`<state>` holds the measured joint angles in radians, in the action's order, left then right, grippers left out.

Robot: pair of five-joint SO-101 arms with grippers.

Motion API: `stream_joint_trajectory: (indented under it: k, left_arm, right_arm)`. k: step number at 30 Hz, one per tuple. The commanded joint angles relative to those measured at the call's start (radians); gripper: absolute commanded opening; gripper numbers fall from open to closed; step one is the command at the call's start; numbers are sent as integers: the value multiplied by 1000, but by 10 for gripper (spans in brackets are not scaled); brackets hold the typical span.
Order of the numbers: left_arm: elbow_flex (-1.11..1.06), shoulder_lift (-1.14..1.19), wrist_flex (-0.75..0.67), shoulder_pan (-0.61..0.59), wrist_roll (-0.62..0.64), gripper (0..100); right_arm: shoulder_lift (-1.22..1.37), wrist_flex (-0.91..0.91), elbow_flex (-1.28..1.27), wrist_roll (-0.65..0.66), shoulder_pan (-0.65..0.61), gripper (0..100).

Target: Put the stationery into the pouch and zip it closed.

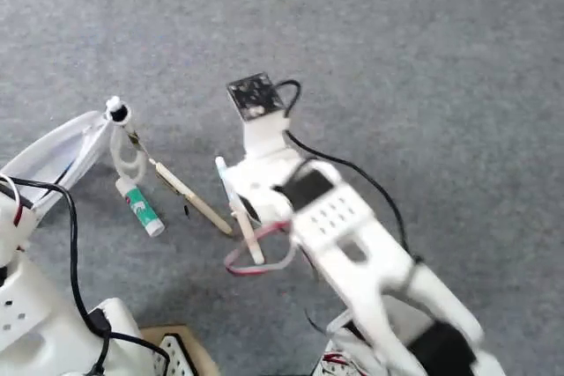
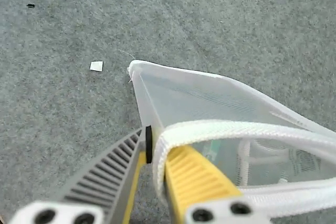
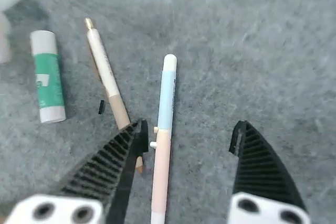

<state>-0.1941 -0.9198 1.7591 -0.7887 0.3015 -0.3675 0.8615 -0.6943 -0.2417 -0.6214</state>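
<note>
A white mesh pouch [image 1: 55, 154] lies at the table's left with its mouth held open; my left gripper [image 2: 155, 153] is shut on its rim band [image 2: 236, 129]. White scissors [image 1: 129, 158] lie at the pouch's mouth. To their right lie a green and white glue stick [image 1: 141, 207], a beige pencil [image 1: 188, 194] and a blue and pink pen [image 1: 235, 204]. My right gripper [image 3: 190, 127] hangs open just over the pen [image 3: 164, 145], which lies between its fingers, close to one finger [image 3: 126, 153]. The glue stick [image 3: 46, 77] and pencil [image 3: 106, 80] lie beside it.
Grey felt covers the table [image 1: 423, 85]. A small white scrap [image 2: 96, 66] lies near the pouch's corner, and a tiny black bit [image 3: 101, 107] sits by the pencil. A wooden mount sits at the near edge by the left arm's base.
</note>
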Motion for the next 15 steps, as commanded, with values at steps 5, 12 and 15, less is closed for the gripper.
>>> stream_joint_trajectory:
  k: [5, 12, 15]
  left_arm:
    - [8, -11, 0, -8, 9, 28]
    - [7, -6, 0, -7, 9, 28]
    - [4, -6, 0, -7, 9, 28]
  right_arm:
    - [367, -20, 278, -83, -38, 266]
    - [558, -18, 406, -123, -107, 266]
    - [598, -3, 430, -123, -95, 266]
